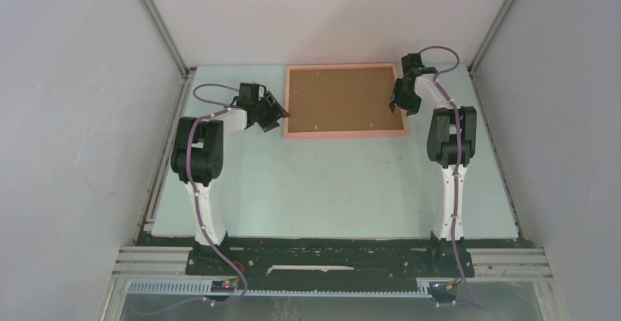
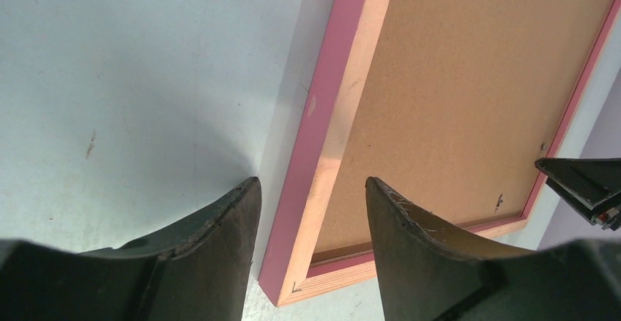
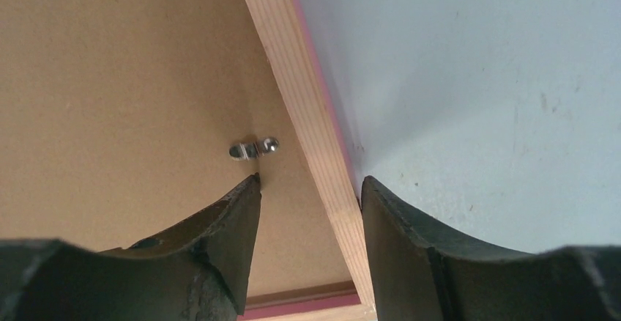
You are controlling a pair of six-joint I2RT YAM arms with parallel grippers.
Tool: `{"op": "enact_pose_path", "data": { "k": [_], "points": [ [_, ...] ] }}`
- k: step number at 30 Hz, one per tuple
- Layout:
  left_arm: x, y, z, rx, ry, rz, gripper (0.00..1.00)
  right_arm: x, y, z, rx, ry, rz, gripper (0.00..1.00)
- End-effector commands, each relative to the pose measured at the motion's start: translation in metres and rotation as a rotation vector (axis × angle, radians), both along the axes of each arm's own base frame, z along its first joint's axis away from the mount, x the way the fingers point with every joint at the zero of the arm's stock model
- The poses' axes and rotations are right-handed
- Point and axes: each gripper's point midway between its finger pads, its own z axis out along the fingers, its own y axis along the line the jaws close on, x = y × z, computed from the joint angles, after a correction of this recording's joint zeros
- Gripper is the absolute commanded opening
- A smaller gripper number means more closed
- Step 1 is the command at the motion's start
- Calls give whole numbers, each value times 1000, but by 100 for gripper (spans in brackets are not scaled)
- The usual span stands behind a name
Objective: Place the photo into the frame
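Evidently the left fingers [image 2: 212, 251] and right fingers [image 3: 209, 251], half-open and holding nothing, are straddling opposite rails of the face-down frame [image 1: 346, 133] at twelve o'clock on the surface [image 1: 329, 189], probably needing an even squeeze next.

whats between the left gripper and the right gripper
The frame, back up with the brown backing board in it, fills the stretch from left gripper to right gripper, as the top view shows.

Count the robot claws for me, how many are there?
2. The left gripper is at the left edge of the frame, one finger on each side of the border. The right gripper is at the right edge, likewise. None seem hidden.
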Motion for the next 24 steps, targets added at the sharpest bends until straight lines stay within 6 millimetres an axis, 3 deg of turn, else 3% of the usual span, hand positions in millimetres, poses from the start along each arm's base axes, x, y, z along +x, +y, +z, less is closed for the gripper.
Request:
{"op": "enact_pose_path", "data": {
  "k": [1,10,24],
  "points": [
    [3,-6,17,3,-38,-38,64,12,3,-1,-47,3,8,60],
    [2,-8,18,-5,-39,-48,63,21,10,3,-41,-4,15,66],
    [2,-9,20,-15,-47,-55,62,38,6,9,49,-53,-70,42]
  ]
}}
